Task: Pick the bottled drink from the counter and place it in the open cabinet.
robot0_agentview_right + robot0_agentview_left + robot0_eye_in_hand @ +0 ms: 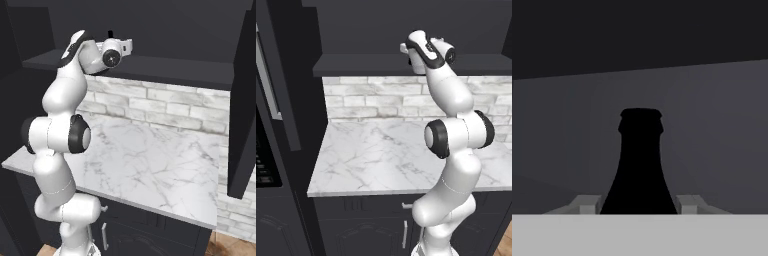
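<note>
Bottled drink [640, 165] held up at the open cabinet [371, 65], pinched in the jaws.

The arm [451, 150] rises from the base, bends at the dark elbow joint over the marble bench [371, 155] and reaches steeply upward, its wrist turned so the gripper [640, 205] points level into the cabinet's dark interior at the height of the thick bottom shelf. In the hand view the black bottle stands upright with its narrow neck up (its lower body is hidden by the view's edge), and the two fingers [688, 204] sit tight against its flanks, one on each side. In the right base view the bottle's black top [110, 34] pokes up just above the hand. White brick [160, 107] backs the bench under the shelf.
</note>
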### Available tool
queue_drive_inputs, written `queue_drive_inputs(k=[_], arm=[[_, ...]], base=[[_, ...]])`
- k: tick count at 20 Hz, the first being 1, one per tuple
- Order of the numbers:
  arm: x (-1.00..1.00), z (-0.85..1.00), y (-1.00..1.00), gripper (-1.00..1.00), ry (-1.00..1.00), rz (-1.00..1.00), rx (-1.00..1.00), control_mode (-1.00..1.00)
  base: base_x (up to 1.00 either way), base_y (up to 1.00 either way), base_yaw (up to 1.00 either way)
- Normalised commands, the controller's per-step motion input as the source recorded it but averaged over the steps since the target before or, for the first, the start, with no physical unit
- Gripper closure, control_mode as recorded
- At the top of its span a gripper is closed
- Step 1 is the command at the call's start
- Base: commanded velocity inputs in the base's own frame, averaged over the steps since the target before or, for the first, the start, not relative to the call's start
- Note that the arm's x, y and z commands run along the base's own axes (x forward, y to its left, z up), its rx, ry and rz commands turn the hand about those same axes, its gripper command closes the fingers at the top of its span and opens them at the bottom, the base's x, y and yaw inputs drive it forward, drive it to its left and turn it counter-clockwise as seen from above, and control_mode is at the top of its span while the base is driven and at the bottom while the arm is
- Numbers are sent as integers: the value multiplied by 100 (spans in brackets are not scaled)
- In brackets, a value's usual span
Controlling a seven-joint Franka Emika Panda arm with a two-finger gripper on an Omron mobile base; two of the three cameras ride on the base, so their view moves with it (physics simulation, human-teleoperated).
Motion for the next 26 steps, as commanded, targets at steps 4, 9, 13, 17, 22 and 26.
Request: queue_drive_inputs(k=[4, 9, 13, 17, 22, 26], arm=[[8, -21, 0, -100, -1, 0, 0, -100], [9, -11, 0, -100, 0, 0, 0, -100], [1, 0, 0, -100, 0, 0, 0, -100], [-4, 0, 0, -100, 2, 0, 0, -100], [-5, 0, 0, -100, 5, 0, 0, -100], [-8, 0, 0, -100, 4, 0, 0, -100]], base=[[0, 0, 0], [0, 0, 0], [0, 0, 0], [0, 0, 0], [0, 0, 0], [0, 0, 0]])
